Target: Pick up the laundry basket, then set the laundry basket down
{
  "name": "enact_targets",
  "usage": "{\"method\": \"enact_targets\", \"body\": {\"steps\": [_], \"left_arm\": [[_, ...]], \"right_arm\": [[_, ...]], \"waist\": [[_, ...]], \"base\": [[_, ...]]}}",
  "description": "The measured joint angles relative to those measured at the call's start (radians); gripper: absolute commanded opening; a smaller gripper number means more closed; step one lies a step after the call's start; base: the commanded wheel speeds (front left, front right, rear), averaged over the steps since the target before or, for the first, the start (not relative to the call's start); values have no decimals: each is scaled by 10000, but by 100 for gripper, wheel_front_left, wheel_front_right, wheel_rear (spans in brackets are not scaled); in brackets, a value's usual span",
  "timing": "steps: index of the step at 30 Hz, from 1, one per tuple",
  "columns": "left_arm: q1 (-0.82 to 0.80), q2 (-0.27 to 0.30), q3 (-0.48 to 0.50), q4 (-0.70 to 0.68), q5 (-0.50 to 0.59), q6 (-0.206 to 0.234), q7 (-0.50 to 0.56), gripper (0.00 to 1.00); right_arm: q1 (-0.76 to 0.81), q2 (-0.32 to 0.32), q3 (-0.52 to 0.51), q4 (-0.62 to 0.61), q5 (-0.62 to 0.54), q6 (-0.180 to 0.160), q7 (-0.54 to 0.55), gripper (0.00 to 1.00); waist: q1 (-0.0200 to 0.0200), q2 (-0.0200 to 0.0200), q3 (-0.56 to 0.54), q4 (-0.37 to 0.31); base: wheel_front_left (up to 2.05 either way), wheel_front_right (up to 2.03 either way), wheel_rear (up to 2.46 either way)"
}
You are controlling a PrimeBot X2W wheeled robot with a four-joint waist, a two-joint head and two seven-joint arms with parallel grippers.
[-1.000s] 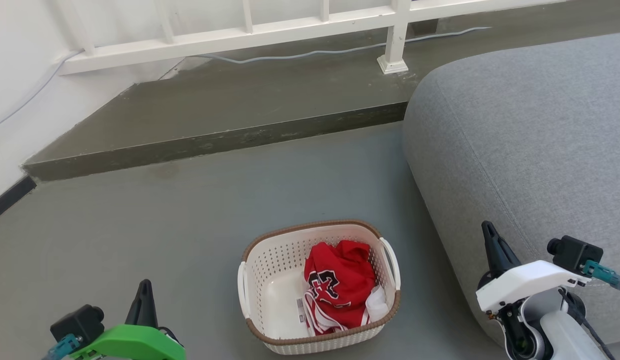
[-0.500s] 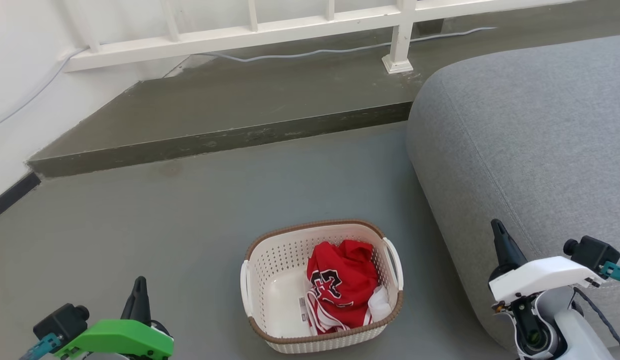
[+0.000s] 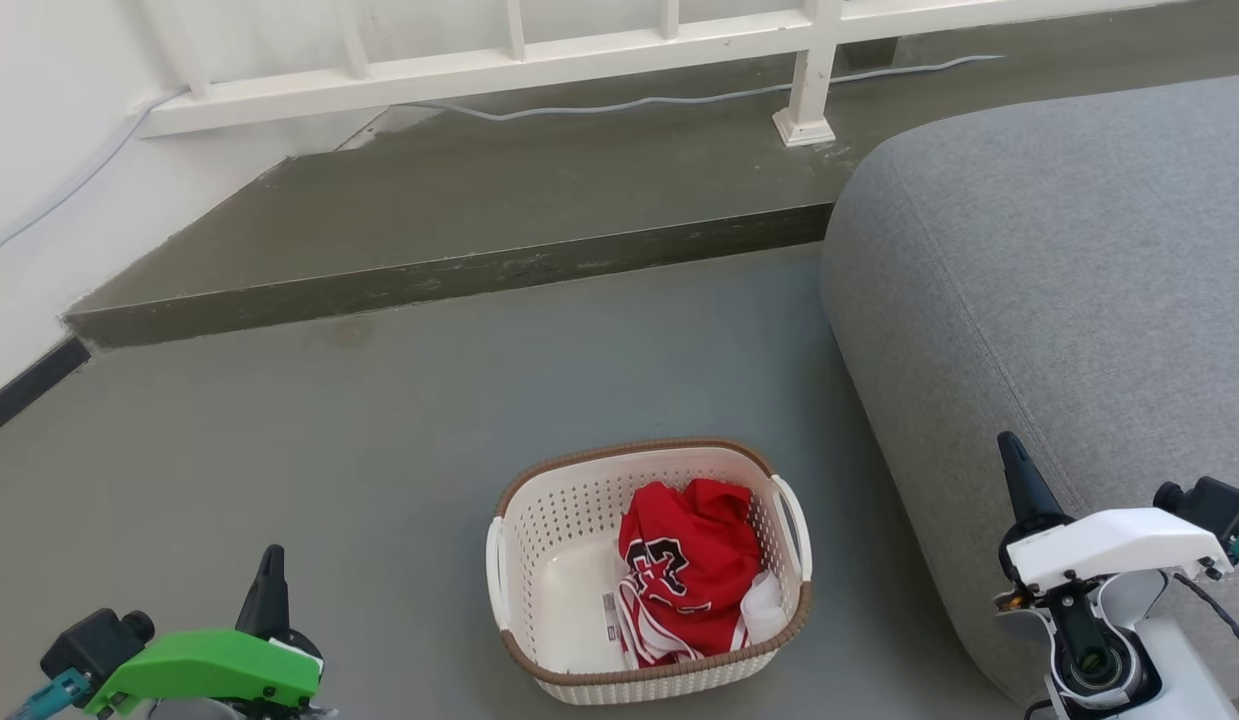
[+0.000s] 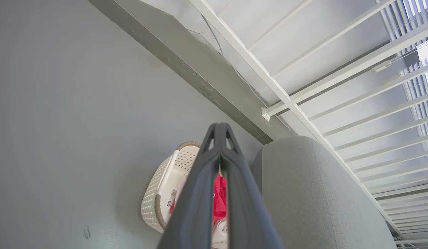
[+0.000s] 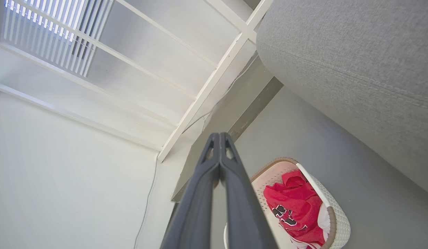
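Observation:
The laundry basket (image 3: 539, 530) is a small cream-white perforated tub with a brown rim and white loop handles, standing on the grey floor at the bottom middle of the head view. A crumpled red jersey (image 3: 691, 565) lies in its right half. My left gripper (image 3: 270, 565) is shut, low at the left, well clear of the basket. At the lower right, beside the sofa, my right gripper (image 3: 1014, 450) is shut too. The basket (image 4: 158, 193) sits behind the shut fingers in the left wrist view. In the right wrist view the basket (image 5: 340, 216) shows at the lower right.
A large grey sofa (image 3: 1059, 270) fills the right side, close to the basket. A raised dark step (image 3: 449, 275) crosses the floor behind, with a white railing (image 3: 479, 65) and a cable on it. A white wall (image 3: 39, 150) stands at the left.
The whole head view has shifted slightly, so the camera has moved. Both grippers sit further out towards the picture's edges than a second ago. The basket rests as before.

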Motion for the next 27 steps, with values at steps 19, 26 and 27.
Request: {"method": "enact_targets", "body": {"steps": [19, 26, 27], "left_arm": [[-242, -10, 445, 67, -2121, -391, 612, 0], [-405, -15, 619, 100, -2968, -562, 798, 0], [-414, -15, 646, 104, -3097, -564, 859, 0]], "right_arm": [[-15, 198, -809, -52, 2059, 353, 583, 0], [-23, 290, -1110, -75, 2790, 443, 802, 0], [-23, 303, -1158, -79, 2894, 468, 809, 0]], "waist": [[0, 0, 28, 154], [0, 0, 38, 210], [0, 0, 40, 218]], "base": [[0, 0, 0], [0, 0, 0], [0, 0, 0]]}}
